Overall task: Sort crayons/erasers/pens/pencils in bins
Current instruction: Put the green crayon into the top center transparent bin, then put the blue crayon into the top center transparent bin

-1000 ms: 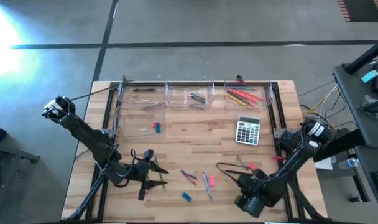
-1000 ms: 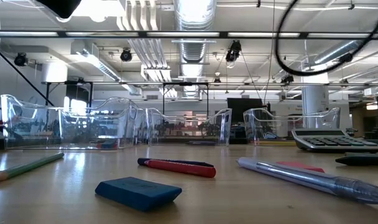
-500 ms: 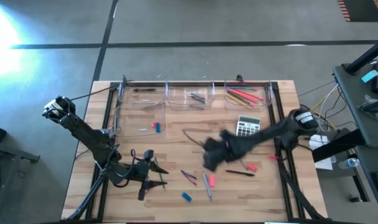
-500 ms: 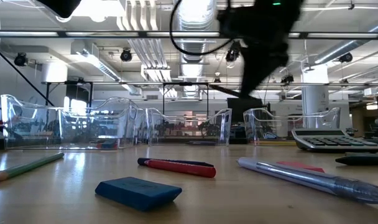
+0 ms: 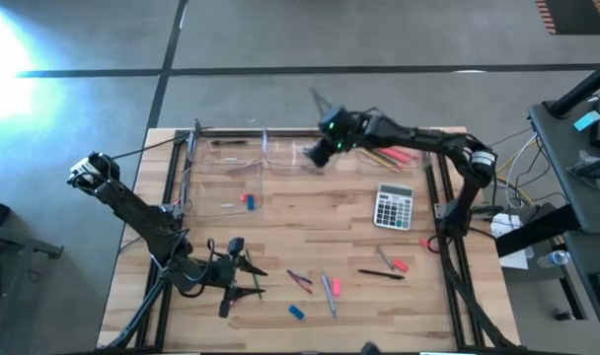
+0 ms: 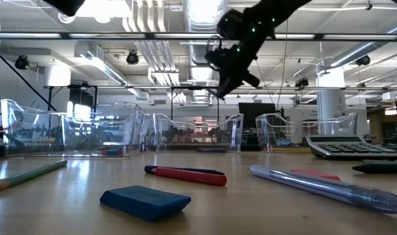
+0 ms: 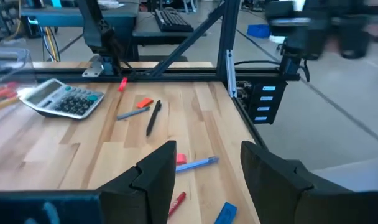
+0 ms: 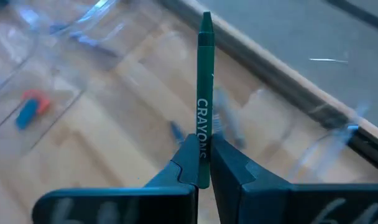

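Pinching a green crayon (image 8: 204, 93) by its lower end, my right gripper (image 5: 323, 148) hangs over the clear bins (image 5: 310, 158) at the frame's upper middle. Held so near its blunt end, it could pivot and fall outside the right bin.

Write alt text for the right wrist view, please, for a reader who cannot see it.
The right tool is shut on a green crayon that points away from the camera. Behind it, blurred, lie the wooden table and clear bins; one bin holds pink and blue erasers.
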Robot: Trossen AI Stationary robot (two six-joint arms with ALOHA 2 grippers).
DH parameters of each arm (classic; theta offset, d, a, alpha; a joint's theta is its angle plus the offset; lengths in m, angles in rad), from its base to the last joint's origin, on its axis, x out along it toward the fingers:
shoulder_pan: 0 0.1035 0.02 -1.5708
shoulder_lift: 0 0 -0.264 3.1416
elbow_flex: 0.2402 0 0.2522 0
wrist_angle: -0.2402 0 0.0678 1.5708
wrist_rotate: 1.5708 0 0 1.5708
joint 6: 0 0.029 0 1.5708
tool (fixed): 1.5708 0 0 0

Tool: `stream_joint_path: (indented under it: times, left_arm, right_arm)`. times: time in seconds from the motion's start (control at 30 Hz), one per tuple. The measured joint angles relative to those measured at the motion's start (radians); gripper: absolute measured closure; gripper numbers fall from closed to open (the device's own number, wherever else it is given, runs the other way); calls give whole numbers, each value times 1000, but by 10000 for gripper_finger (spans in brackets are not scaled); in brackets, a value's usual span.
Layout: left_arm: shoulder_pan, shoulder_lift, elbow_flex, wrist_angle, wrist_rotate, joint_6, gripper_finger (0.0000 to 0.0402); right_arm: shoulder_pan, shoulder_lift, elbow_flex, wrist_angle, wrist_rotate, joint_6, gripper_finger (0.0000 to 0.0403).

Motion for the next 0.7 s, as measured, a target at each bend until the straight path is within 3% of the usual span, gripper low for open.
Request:
stream_joint_path:
  times: [0.13,0.37,0.53,0.7]
  left_arm:
    - [3,-2,0,0,0,51,235]
    - [23,-8,33,5,1,135,235]
    - [42,-8,37,1,1,214,235]
    - [47,-8,32,-2,1,198,235]
  right_arm:
    - [-69,13,-14,14,-54,-27,390]
    - [-74,60,-15,26,-92,-126,378]
    - [-73,107,-16,26,-101,-135,342]
    - [-73,130,-16,26,-101,-130,286]
